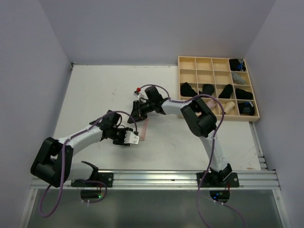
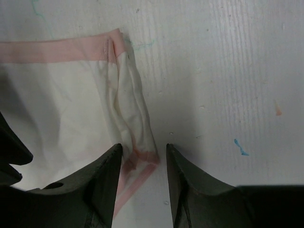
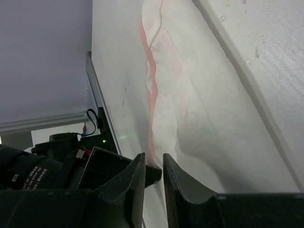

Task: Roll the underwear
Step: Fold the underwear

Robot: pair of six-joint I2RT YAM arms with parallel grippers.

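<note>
**Entry, near to far.** Clock read from the overhead view, 12 pointing away from the arm bases.

1. **Left tool** (image 2: 143, 152): reaches from the 7 o'clock base toward the middle of the worktop (image 1: 95, 90). Its jaws stand apart and point down at the surface, with nothing clamped. A pink-edged corner of cloth lies in the gap. On the left of this arm's own camera view, the cloth touches or passes under one finger.

2. **Whitish brief with pink edging** (image 2: 71, 109): the one piece out of the tray, flat on the worktop near centre, by the two tools. From overhead it is hard to make out, white on white, apart from a thin pink line. One side is folded over into a soft ridge that runs down to the left tool's gap. Its long axis is judged to run roughly 9 to 3, across the line between the tools. It is not yet rolled.

3. **Right tool** (image 3: 153, 159): sits toward the brief's right end, about 12 o'clock from the left tool, its arm doubled back from the 5 o'clock base. The jaws are close together, leaving a narrow slit. The pink edge runs right up to that slit, but whether it is nipped cannot be told.

4. **Wooden grid tray** (image 1: 242, 118): at 2 o'clock, well apart from the brief. Several compartments hold black rolled briefs (image 1: 188, 89).

**Judgement:** both tools stand close together toward the cloth's right end. The left is nearer the folded corner, so the roll likely starts there and travels toward 12.
</note>
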